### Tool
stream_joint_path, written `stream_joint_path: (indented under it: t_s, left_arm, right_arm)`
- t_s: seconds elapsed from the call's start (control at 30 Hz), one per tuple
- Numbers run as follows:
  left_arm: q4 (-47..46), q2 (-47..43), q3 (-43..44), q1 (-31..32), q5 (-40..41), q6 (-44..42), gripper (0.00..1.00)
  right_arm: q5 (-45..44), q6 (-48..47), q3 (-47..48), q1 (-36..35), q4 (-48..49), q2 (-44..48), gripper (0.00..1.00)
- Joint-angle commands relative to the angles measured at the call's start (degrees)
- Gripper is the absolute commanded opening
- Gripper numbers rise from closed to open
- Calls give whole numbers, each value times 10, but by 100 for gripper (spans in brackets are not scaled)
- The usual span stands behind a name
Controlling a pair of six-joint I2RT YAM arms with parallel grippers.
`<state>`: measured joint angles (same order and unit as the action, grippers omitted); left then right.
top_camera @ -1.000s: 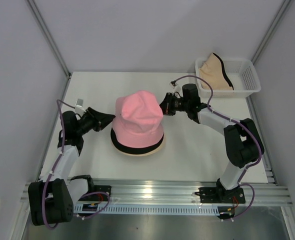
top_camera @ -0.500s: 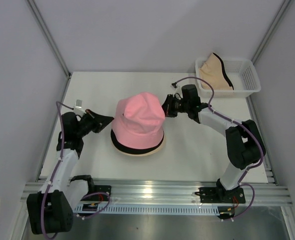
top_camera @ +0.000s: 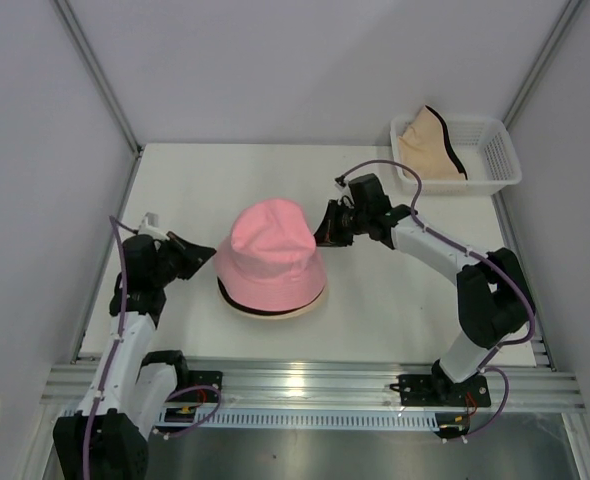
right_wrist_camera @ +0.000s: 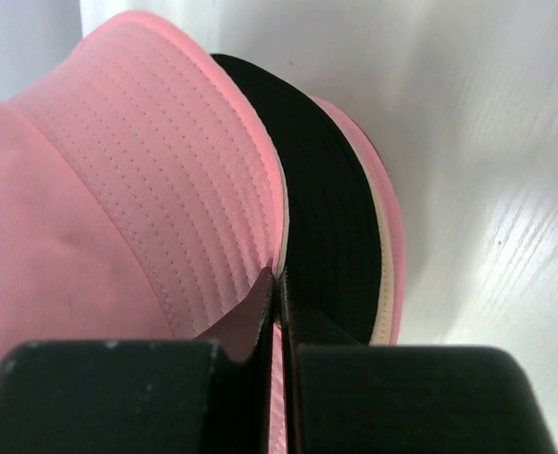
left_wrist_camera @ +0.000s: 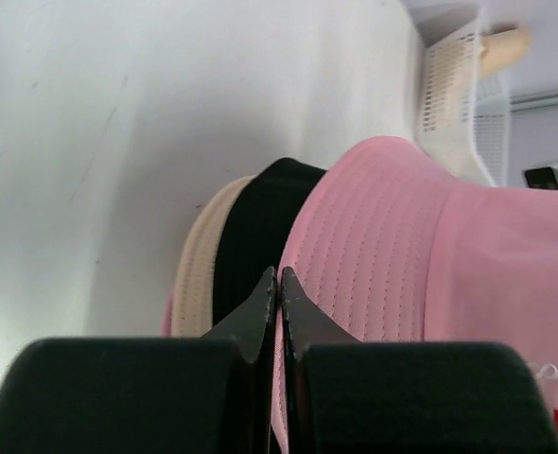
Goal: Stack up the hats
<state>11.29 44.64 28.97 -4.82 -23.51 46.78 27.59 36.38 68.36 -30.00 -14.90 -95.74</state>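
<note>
A pink hat [top_camera: 270, 245] sits on top of a stack in the middle of the table. Under it show the brim of a black hat [top_camera: 265, 309] and a cream hat [top_camera: 293, 312]. My left gripper [top_camera: 213, 259] is shut on the pink hat's left brim. In the left wrist view the shut tips [left_wrist_camera: 279, 276] pinch the pink hat [left_wrist_camera: 402, 246] beside the black hat [left_wrist_camera: 255, 222] and the cream brim [left_wrist_camera: 199, 270]. My right gripper [top_camera: 323, 230] is shut on the right brim; its tips [right_wrist_camera: 277, 276] hold the pink hat [right_wrist_camera: 147, 170] above the black brim [right_wrist_camera: 326, 218].
A white lattice basket [top_camera: 495, 150] stands at the back right with a pale peach hat [top_camera: 425, 140] leaning inside it. The basket [left_wrist_camera: 449, 85] also shows far off in the left wrist view. Grey walls close in the white table on three sides.
The left gripper has shut on the pink hat's brim. Both grippers have come down and slightly nearer, and the pink hat now sits lower over the black one.
</note>
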Motion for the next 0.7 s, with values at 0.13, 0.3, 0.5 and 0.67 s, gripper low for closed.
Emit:
stream_joint_path:
  t_s: [0.13, 0.3, 0.5, 0.67]
  left_arm:
    - [-12, 62, -48, 34, 88, -42, 0]
    - [4, 70, -64, 65, 126, -59, 1]
    - [15, 70, -74, 73, 142, -64, 1]
    - [80, 42, -19, 72, 183, -63, 1]
  right_arm:
    - [-45, -20, 13, -9, -77, -15, 0]
    - [-67, -33, 6, -12, -103, -23, 0]
    - [-82, -36, -11, -19, -105, -16, 0]
    - [-98, -40, -1, -24, -102, 13, 0]
